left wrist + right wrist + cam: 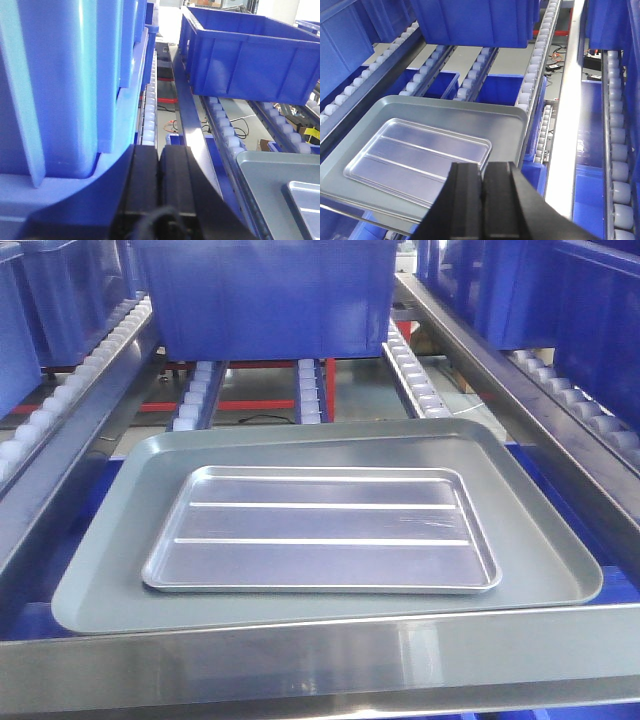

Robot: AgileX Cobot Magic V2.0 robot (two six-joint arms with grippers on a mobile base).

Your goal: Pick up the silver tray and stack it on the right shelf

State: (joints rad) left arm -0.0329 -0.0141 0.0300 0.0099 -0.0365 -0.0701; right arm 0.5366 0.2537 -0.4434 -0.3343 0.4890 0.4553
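The silver tray (320, 530), shiny with two long raised ribs, lies flat inside a larger dull grey-green tray (95, 585). Both rest on the right shelf, behind its broad steel front bar (320, 655). In the right wrist view my right gripper (484, 170) is shut and empty, its tips showing at the right edge of the silver tray (415, 150), just below its far right corner. My left gripper (159, 150) is shut on nothing, left of the trays beside a steel rail (192, 135). Only a corner of the silver tray (306, 206) shows there. Neither gripper appears in the front view.
A blue bin (265, 295) stands on the white rollers (310, 390) behind the trays. More blue bins (590, 310) fill the neighbouring lanes. A large blue bin (50, 85) sits close to the left of my left gripper. Sloping steel rails (520, 390) border the lane.
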